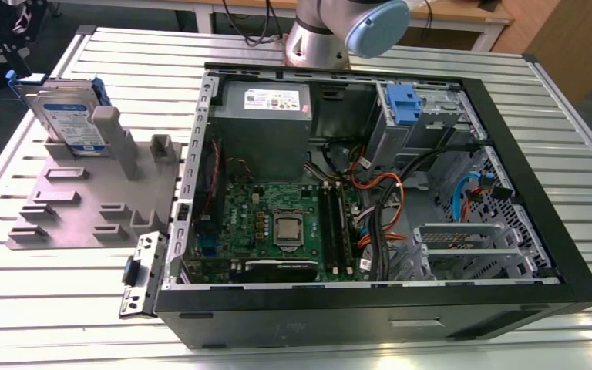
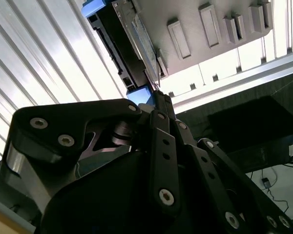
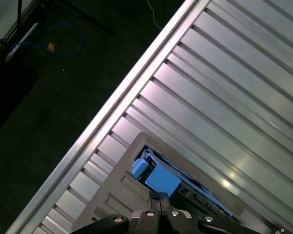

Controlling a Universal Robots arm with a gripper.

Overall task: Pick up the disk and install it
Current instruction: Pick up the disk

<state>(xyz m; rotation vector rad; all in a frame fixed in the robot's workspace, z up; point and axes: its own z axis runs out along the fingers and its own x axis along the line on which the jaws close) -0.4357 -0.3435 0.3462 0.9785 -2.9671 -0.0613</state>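
We see the black gripper [image 3: 158, 197], fingers pinched together and holding nothing, aimed at the flat silver blue-railed disk [image 1: 68, 116], which stands upright in 1 slot of the grey plastic stand [image 1: 70, 202]. Coming down closed, it could topple the disk.

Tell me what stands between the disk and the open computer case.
In the exterior view, two upright posts of the gray holder: the tall post beside the disk and the short post nearer the computer case.
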